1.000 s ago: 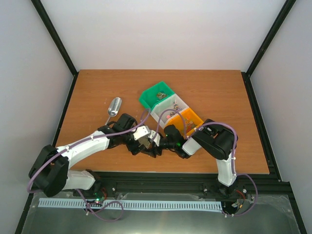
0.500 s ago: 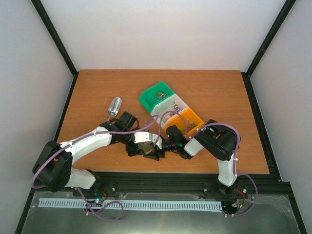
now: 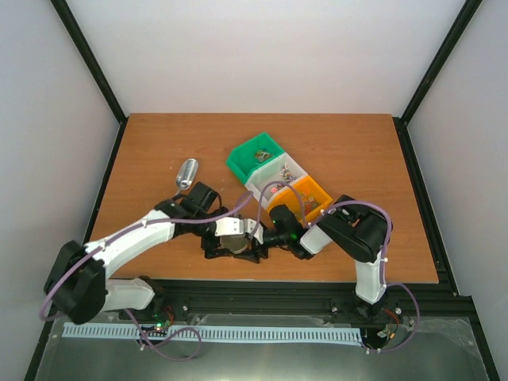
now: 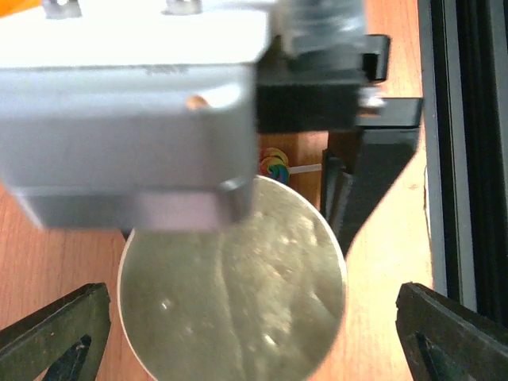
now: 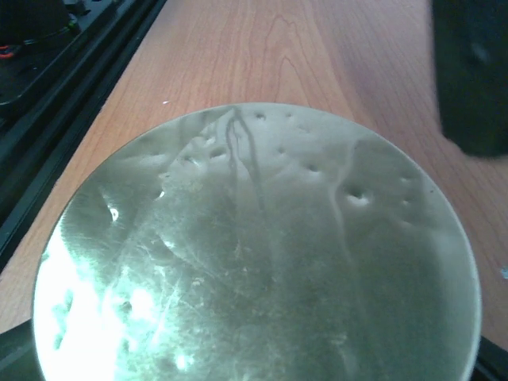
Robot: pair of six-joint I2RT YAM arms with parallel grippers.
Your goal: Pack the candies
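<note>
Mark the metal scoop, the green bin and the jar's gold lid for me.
metal scoop point(image 3: 187, 172): top external view, on its bowl.
green bin point(image 3: 238, 164): top external view, on its left wall.
gold lid point(image 5: 262, 254): right wrist view, middle of its top.

Tiny wrapped candies point(image 3: 282, 170) lie loose in three bins point(image 3: 238, 162) near the middle of the counter point(image 3: 159, 143), their colours too small to tell. One rainbow swirled candy point(image 4: 275, 167) on a white stick lies flat by the near edge.
</note>
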